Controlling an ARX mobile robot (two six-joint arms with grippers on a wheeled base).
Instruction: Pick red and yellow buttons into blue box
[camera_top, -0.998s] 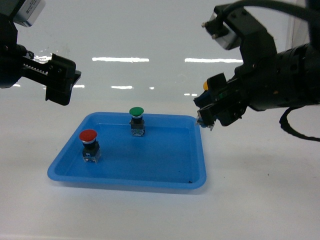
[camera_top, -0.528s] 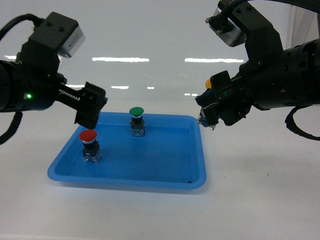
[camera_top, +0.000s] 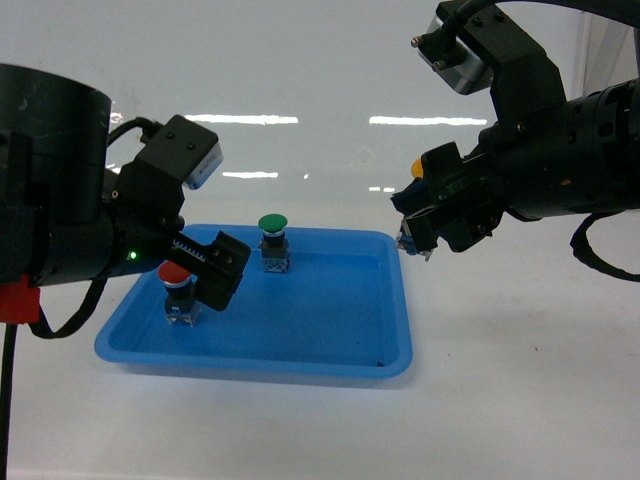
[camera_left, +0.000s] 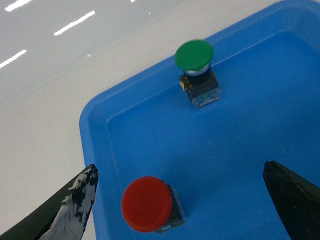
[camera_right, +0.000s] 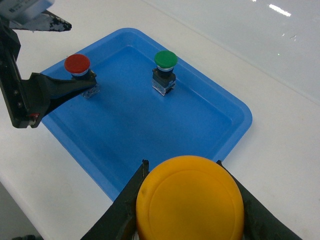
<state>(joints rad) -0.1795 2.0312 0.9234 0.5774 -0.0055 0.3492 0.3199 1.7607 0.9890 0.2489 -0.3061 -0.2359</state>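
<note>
Left hand (camera_left: 180, 200): spread wide, fingers either side of the red button (camera_left: 147, 203).
Red button: upright in the shallow blue tray (camera_top: 300, 355).
Right hand (camera_right: 182, 172): clamped on the yellow button (camera_right: 190, 202), apparently above the tray's corner.
Green button (camera_top: 273, 240): in tray.

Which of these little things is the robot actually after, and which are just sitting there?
Part of the job:
- red button, in the tray between the open left gripper fingers
- yellow button, held by the right gripper

Just lying about:
- green button
- shallow blue tray

The blue box is not in view.
</note>
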